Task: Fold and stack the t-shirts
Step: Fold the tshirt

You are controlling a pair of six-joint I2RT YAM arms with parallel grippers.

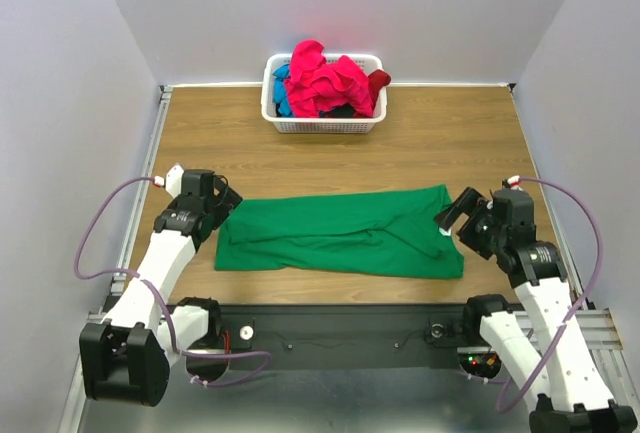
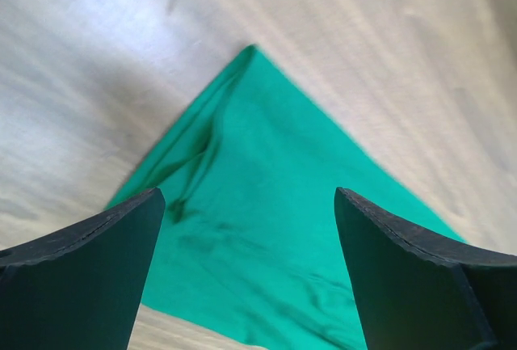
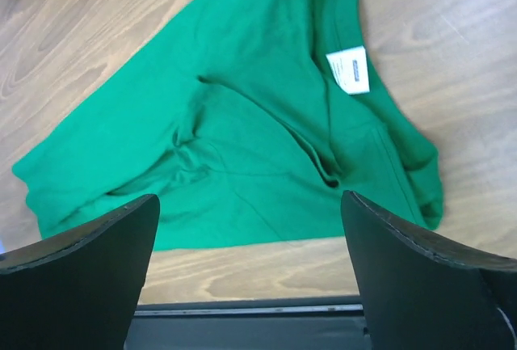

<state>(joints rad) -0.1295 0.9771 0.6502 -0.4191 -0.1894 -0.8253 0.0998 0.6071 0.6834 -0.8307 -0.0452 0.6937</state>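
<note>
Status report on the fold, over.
Left gripper open, right gripper open, both empty. Green t-shirt flat on table between them. Nothing blocking; basket far back.

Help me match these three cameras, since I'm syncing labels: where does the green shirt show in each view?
Top external: the green shirt is spread left to right across the near half of the table.
Left wrist: one pointed corner of the green shirt fills the centre and bottom.
Right wrist: the green shirt fills the middle, with its white neck label at upper right.
Shared landmark: the wooden table top under the shirt, visible in all three.
</note>
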